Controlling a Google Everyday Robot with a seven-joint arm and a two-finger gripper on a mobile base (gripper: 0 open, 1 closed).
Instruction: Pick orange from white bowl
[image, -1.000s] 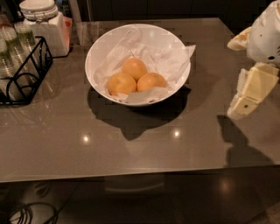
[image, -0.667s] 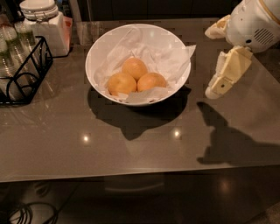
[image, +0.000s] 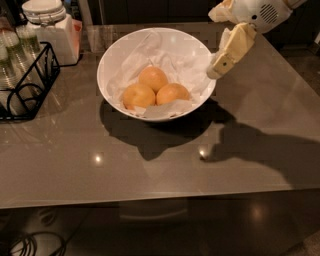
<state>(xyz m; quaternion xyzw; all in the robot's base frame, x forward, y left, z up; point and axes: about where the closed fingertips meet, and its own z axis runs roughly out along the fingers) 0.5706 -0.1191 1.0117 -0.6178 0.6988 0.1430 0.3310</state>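
The white bowl (image: 107, 59) stands on the grey table, lined with crumpled white paper. Three oranges lie in it: one at the back (image: 153, 78), one front left (image: 138, 95), one front right (image: 172, 93). My gripper (image: 215, 46) hangs above the bowl's right rim, up and to the right of the oranges. It is open and empty, with one cream finger (image: 231, 49) pointing down at the rim and the other higher up. It touches no orange.
A white lidded jar (image: 49, 26) stands at the back left. A black wire rack (image: 30, 85) holding glass bottles sits at the left edge. The table's front edge (image: 150, 197) runs below, with cables on the floor at lower left.
The gripper has moved left and away from the table's right side, and now hangs over the bowl's right rim. The bowl and the oranges have not moved.
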